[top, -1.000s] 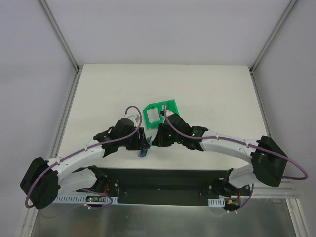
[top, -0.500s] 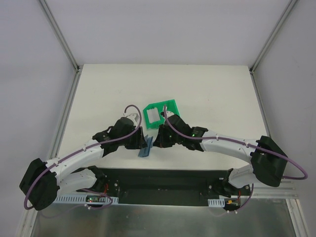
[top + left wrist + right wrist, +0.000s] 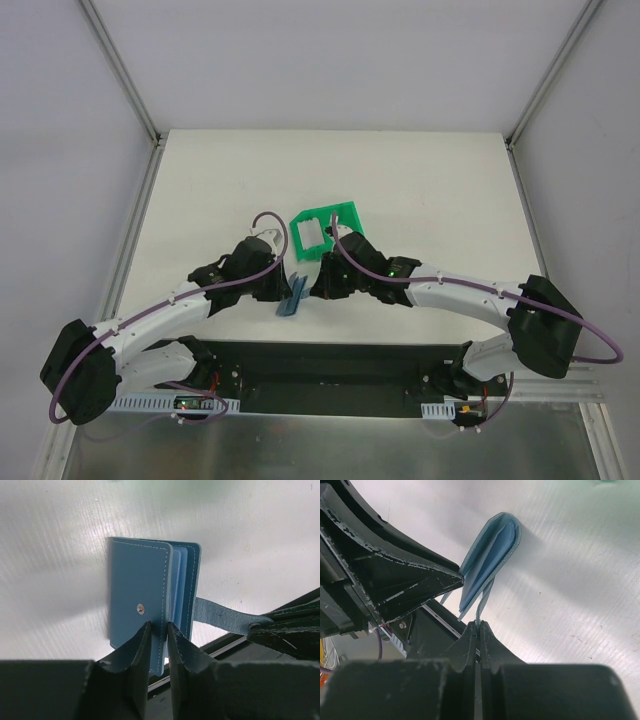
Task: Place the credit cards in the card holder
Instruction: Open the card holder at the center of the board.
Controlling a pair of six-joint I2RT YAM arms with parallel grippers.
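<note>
White table [image 3: 420,200], seen from above, with my two arms reaching in from its near edge and meeting just on the near side of a green bin [image 3: 330,211]. I am not making out any credit cards in these views.

The card holder [image 3: 293,298] is standing on edge, just on the near side of the green bin, between my two grippers. It is a small blue folding wallet, half open like a book, with paler blue pockets showing inside. I am judging it to be light, soft and floppy: thin stitched covers that will bend and swing shut if let go, with a smooth, slightly slippery surface. It is not fragile. The best places to hold it are the free edge of a cover and the strap, pulling gently apart so that the pockets gape.

My left gripper [image 3: 158,630] is narrowed to a slim gap and is pinching the lower free edge of the front cover [image 3: 135,580], one finger [image 3: 137,650] on each face.

My right gripper [image 3: 479,626] is fully closed, its fingers pressed together on the end of the thin blue strap [image 3: 220,617], which is stretching out from the back cover, away from my left gripper.

A tiny round snap [image 3: 141,608] is sitting on the front cover, just above my left fingers.
</note>
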